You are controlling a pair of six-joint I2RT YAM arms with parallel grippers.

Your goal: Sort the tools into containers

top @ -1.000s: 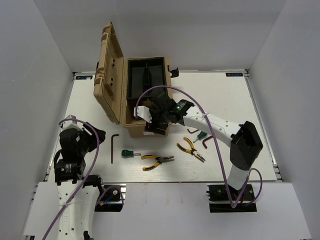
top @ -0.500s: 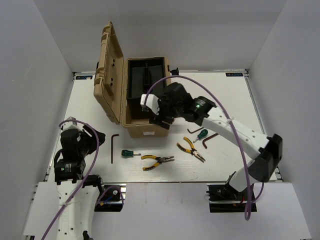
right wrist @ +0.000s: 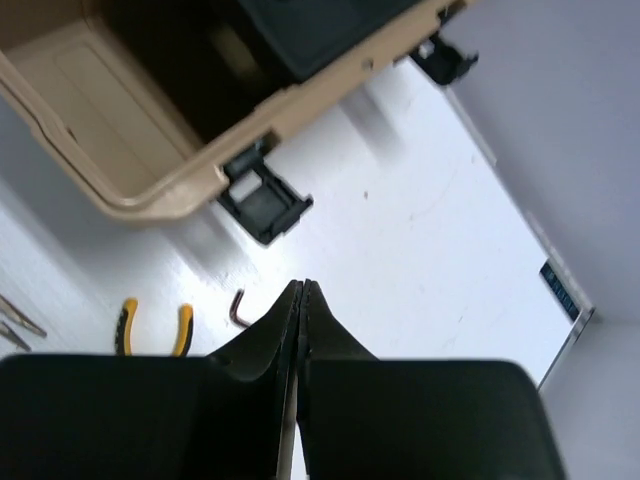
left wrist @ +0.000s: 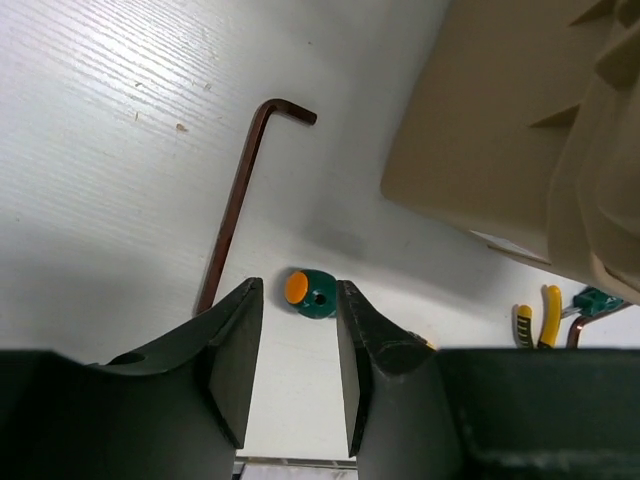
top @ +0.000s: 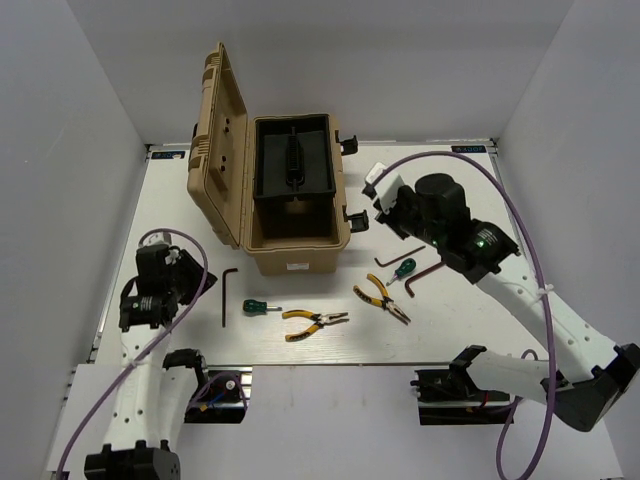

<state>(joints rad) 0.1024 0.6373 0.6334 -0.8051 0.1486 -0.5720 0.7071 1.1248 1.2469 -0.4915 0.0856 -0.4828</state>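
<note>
- The tools (top: pixel 335 319) are lying loose on the white table (top: pixel 330 346), outside the toolbox, spread along its near side and off to its right.
- The tan toolbox (top: pixel 296 250) is standing on the far left-centre part of the table. Its ribbed lid (top: pixel 215 140) is swung up to the left, and its black inner tray (top: pixel 292 165) is showing.
- A long hex key (top: pixel 224 295) is lying near-left of the toolbox. To its right, a green-handled screwdriver (top: pixel 262 307) and then yellow-handled pliers (top: pixel 305 322) are lying in a rough row.
- Farther right, a second pair of pliers (top: pixel 382 297) is lying beside a second green screwdriver (top: pixel 402 268). A thin hex key (top: pixel 398 256) is lying just far of that screwdriver, and a bent hex key (top: pixel 424 272) is lying just to its right.
- The left end effector (left wrist: pixel 297 287) is hovering over the near-left part of the table. Its jaws are standing partly apart and gripping nothing. In the left wrist view, the orange-capped butt of the green-handled screwdriver is showing through the gap, on the table beyond the fingertips.
- The right end effector (right wrist: pixel 302 287) is hanging above the table to the right of the toolbox. Its fingers are pressing flat together and holding nothing.
- Below the right end effector, a black latch (right wrist: pixel 265 205) is hanging open from the toolbox wall.
</note>
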